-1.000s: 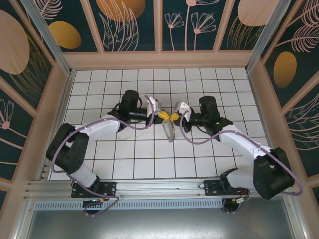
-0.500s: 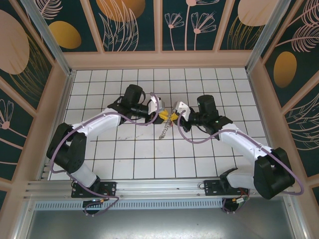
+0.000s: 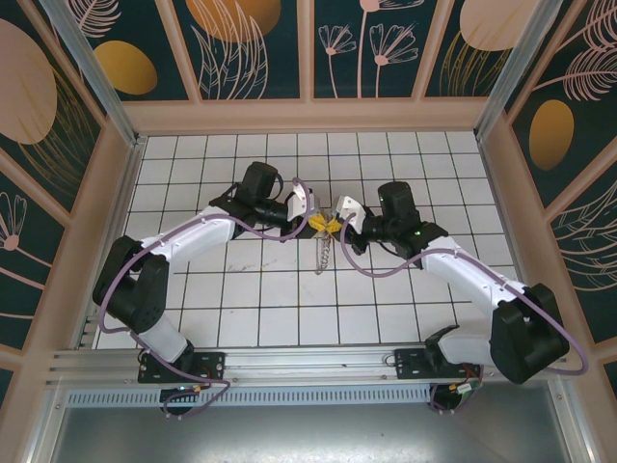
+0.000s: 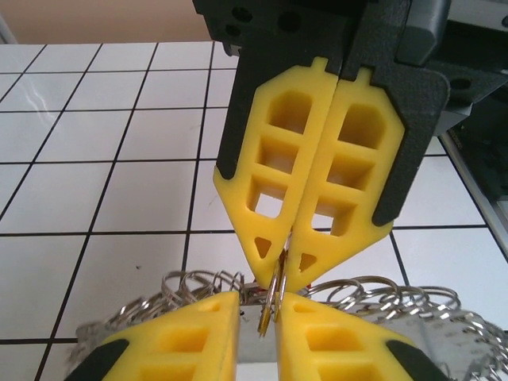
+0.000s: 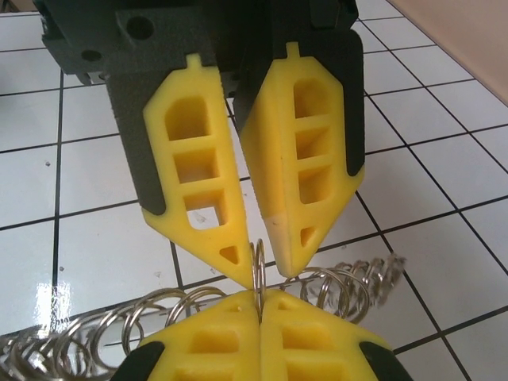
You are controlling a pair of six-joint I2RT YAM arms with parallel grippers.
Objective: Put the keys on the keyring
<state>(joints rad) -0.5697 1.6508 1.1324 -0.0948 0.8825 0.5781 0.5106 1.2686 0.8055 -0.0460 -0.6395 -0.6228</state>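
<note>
Keyring (image 3: 325,253) hangs between my two jaws, out over the middle of the white tiled worktop (image 3: 241,309). It is a dangling string of small metal rings that trails toward the near side in the top view.

My right jaws are clenched on one thin ring (image 5: 258,268) at its top end. From the right wrist, my right fingers (image 5: 230,315) meet with no gap and the ring stands up out of the seam.

My left jaws face them tip to tip and are released a little. Their yellow fingers (image 5: 190,136) stand slightly apart on either side of that same ring, and I cannot tell whether either one touches it. From the left wrist, the ring (image 4: 275,290) runs from the shut right tips down into the narrow gap between my left fingers (image 4: 226,315).

The other rings form a coil (image 4: 198,282) that fans out behind and below both sets of tips. Whether its low end rests on the tiles, I cannot tell.
</note>
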